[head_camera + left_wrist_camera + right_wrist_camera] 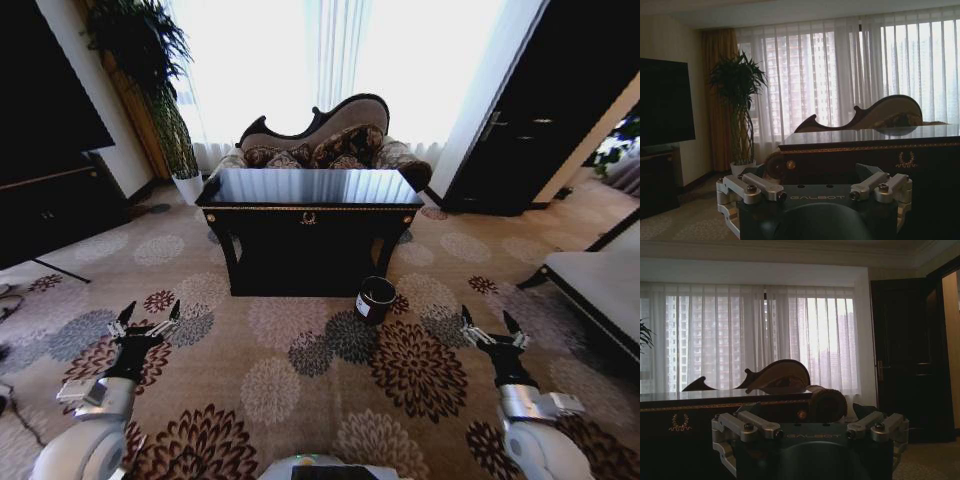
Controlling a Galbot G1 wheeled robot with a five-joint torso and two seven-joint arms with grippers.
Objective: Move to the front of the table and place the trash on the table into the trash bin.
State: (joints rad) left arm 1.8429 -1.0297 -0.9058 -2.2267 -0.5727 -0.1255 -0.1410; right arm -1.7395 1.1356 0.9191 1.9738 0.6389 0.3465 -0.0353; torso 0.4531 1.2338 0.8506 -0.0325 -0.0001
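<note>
The glossy black table (308, 213) stands ahead across the patterned carpet, its top reflecting the bright window. No trash can be made out on its top from here. The small black trash bin (375, 299) with a white label sits on the carpet by the table's front right leg. My left gripper (147, 317) is held low at the lower left, open and empty. My right gripper (490, 325) is held low at the lower right, open and empty. Both are well short of the table. The table's front rail (875, 147) shows in the left wrist view, and the table (715, 402) again in the right wrist view.
A patterned brown sofa (325, 140) stands behind the table by the curtained window. A tall potted plant (160, 90) is at the back left beside a dark TV cabinet (45, 190). A dark door (530, 120) and a bench (600, 285) are on the right. Open carpet lies between me and the table.
</note>
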